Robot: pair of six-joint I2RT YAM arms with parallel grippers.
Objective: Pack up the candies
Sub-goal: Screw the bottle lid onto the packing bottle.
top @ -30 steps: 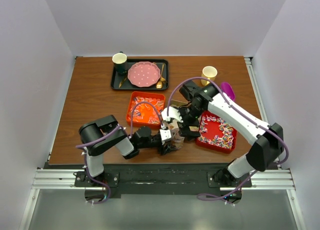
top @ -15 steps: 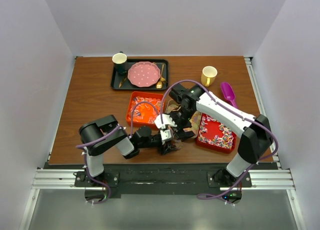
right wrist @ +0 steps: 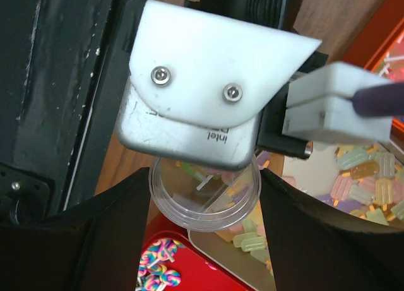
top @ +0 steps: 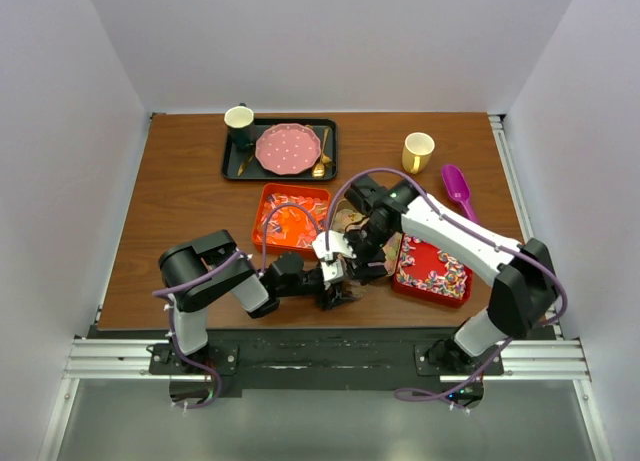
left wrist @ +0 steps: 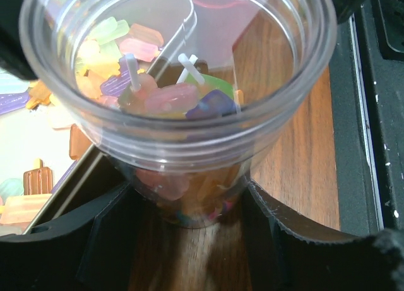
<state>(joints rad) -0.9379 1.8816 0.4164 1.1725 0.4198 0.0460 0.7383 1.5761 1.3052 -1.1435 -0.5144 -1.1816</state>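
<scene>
A clear plastic cup (left wrist: pixel 177 83) part-filled with pastel gummy candies (left wrist: pixel 158 98) stands upright on the table. My left gripper (left wrist: pixel 189 221) is shut on its lower body. My right gripper (right wrist: pixel 204 184) reaches in from the far side, its fingers (right wrist: pixel 113 228) pressed against the cup's (right wrist: pixel 205 202) rim on both sides. In the top view both grippers meet at the cup (top: pixel 345 261) near the front middle. Swirled candies fill a red tray (top: pixel 432 264) on the right. Orange-red pieces fill an orange tray (top: pixel 290 221). More pastel pieces (right wrist: pixel 366 184) lie in a metal tray behind the cup.
The left wrist camera housing (right wrist: pixel 202 95) covers the cup's top in the right wrist view. At the back are a black tray (top: pixel 232 159) with a pink plate (top: pixel 288 148), a dark cup (top: pixel 239 121), a yellow mug (top: pixel 417 149) and a purple scoop (top: pixel 458 189).
My right gripper has come in towards the cup and its jaws have narrowed onto the cup's rim. The left gripper and the cup have stayed in place.
</scene>
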